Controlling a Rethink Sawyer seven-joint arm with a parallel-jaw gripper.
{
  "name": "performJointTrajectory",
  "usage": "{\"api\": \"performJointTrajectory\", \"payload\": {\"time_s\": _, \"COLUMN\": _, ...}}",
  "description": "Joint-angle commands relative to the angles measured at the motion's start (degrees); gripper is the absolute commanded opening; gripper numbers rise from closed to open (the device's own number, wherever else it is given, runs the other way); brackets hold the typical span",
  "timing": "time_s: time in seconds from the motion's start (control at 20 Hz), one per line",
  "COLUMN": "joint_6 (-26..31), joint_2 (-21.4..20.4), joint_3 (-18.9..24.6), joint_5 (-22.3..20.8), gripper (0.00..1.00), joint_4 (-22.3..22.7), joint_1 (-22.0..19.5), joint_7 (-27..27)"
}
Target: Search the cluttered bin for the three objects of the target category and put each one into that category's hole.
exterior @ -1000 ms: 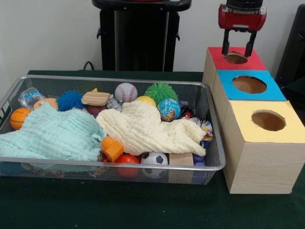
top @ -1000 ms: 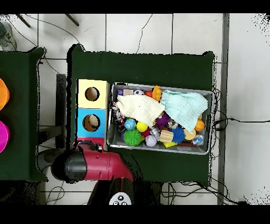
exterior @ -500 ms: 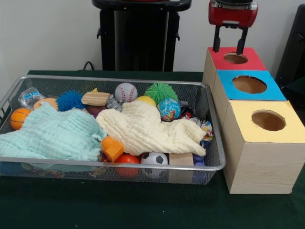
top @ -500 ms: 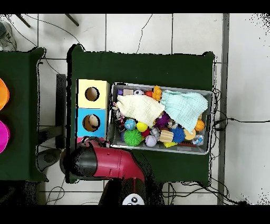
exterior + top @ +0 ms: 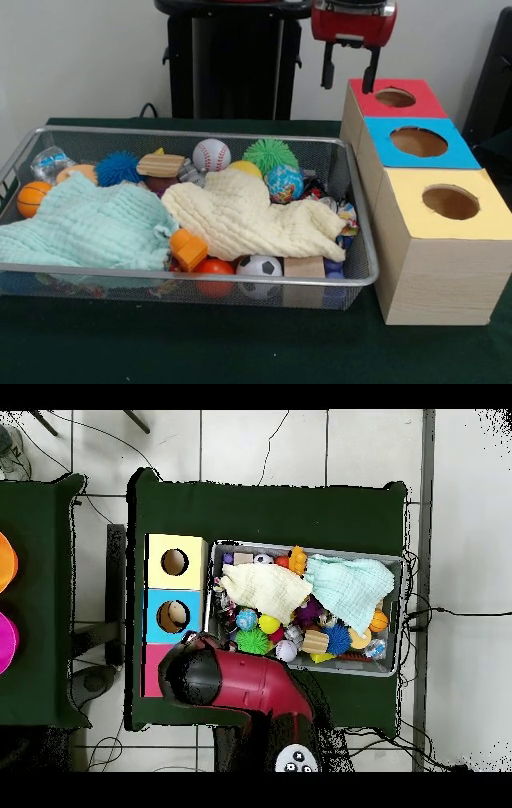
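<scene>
The gripper (image 5: 346, 74) is hanging high beside the red-topped box (image 5: 416, 106), its two dark fingers (image 5: 327, 72) standing apart and carrying nothing, just off that box's edge on the side facing the wire bin (image 5: 358, 240). In the overhead view the red arm (image 5: 235, 689) is covering most of the red box and reaching over the bin's near corner. Which category is wanted cannot be read from the scene, so the target is only a guess: the balls are the likeliest set, and of these the globe ball (image 5: 283, 182) is lying closest to the gripper, below it and a little further into the bin, at the edge of the cream cloth (image 5: 240, 216). It is looking round, blue and green with map-like patches, so it is offering no long axis to line the fingers up with. The green spiky ball (image 5: 270, 154) and the baseball (image 5: 211, 154) are sitting just beyond it along the bin's far wall, both uncovered. The soccer ball (image 5: 259, 268) and an orange-red ball (image 5: 214, 272) are lying against the front mesh, partly tucked under the cloth. The mint cloth (image 5: 80, 224) is hiding much of the bin's other end.
</scene>
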Motion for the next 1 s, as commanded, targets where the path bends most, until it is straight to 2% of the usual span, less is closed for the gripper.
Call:
{"api": "performJointTrajectory", "payload": {"time_s": 0.05, "joint_6": 7.0, "joint_2": 1.6, "joint_3": 7.5, "joint_5": -5.0, "gripper": 1.0, "joint_4": -4.9, "joint_1": -4.7, "joint_7": -6.4}}
{"api": "performJointTrajectory", "payload": {"time_s": 0.5, "joint_6": 6.4, "joint_2": 5.5, "joint_3": 11.8, "joint_5": -10.8, "gripper": 1.0, "joint_4": -9.2, "joint_1": -11.1, "joint_7": -9.6}}
{"api": "performJointTrajectory", "payload": {"time_s": 1.0, "joint_6": 9.6, "joint_2": 11.1, "joint_3": 17.2, "joint_5": -19.1, "gripper": 1.0, "joint_4": -18.3, "joint_1": -17.8, "joint_7": -14.7}}
